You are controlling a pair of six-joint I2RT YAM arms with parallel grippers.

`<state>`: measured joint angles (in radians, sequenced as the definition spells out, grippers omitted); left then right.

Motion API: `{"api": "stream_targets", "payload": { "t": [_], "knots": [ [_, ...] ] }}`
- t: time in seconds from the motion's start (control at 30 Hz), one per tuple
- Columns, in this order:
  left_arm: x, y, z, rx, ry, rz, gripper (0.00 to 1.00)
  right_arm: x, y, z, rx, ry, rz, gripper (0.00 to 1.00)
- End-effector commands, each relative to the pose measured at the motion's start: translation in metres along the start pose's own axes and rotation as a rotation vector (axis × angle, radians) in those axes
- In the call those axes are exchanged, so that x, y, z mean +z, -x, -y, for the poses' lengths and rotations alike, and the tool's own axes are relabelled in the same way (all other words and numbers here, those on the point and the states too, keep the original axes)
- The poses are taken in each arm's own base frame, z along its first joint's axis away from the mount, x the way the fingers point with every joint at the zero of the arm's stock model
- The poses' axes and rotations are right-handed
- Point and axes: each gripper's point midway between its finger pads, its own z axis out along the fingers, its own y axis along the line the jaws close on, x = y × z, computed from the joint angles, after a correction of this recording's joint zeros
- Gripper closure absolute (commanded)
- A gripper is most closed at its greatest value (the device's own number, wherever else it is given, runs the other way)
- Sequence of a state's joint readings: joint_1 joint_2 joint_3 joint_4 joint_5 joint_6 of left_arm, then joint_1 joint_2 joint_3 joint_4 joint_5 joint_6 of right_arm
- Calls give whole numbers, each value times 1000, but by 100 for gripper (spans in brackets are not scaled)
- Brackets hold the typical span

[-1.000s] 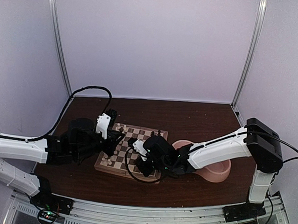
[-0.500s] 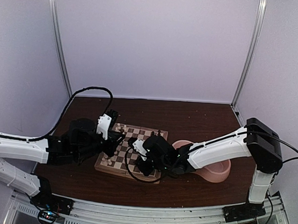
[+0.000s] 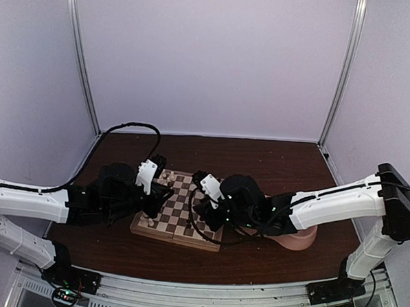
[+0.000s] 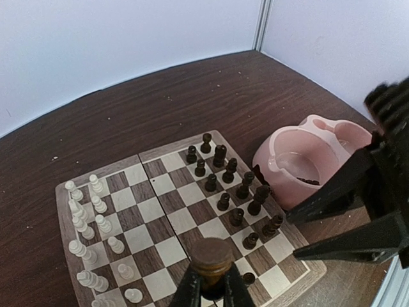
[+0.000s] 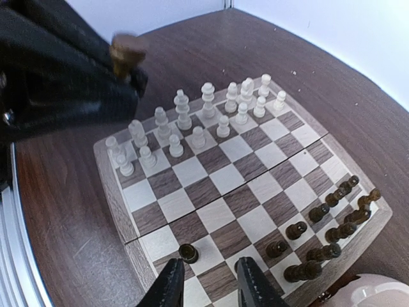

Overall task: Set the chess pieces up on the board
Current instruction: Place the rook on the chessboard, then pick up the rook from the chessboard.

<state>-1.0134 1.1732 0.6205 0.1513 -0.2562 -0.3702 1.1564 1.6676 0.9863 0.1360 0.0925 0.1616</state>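
**Releasing dark piece (image 5: 187,253) onto board (image 5: 214,216)**

Noting right gripper (image 5: 204,284) just parting, empty, backing off dark piece standing on an edge square of the board. Recording left gripper (image 4: 212,288) pinching second dark piece (image 4: 211,256) aloft, awaiting placement.

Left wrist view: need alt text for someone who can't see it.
The left gripper pinches a dark brown piece over the near edge of the chessboard. Cream pieces line the board's left side, dark pieces its right. A pink double bowl sits just off the right side, and the black fingers of the right gripper jut in from the right.
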Motion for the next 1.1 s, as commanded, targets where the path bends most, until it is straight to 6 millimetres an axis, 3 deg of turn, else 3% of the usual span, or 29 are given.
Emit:
{"api": "stream_targets", "payload": {
  "t": [0.0,0.23,0.43,1.07],
  "knots": [
    [2,16,10,11,-47,25,96,-11,12,8,5,-48,61,69],
    [5,13,12,17,-57,9,96,-11,10,8,-4,-46,50,68],
    [7,12,10,9,-39,3,96,12,-6,-27,-43,126,-47,66],
    [2,16,5,3,-20,25,95,54,-35,-20,-66,48,-202,67]
  ]
}}
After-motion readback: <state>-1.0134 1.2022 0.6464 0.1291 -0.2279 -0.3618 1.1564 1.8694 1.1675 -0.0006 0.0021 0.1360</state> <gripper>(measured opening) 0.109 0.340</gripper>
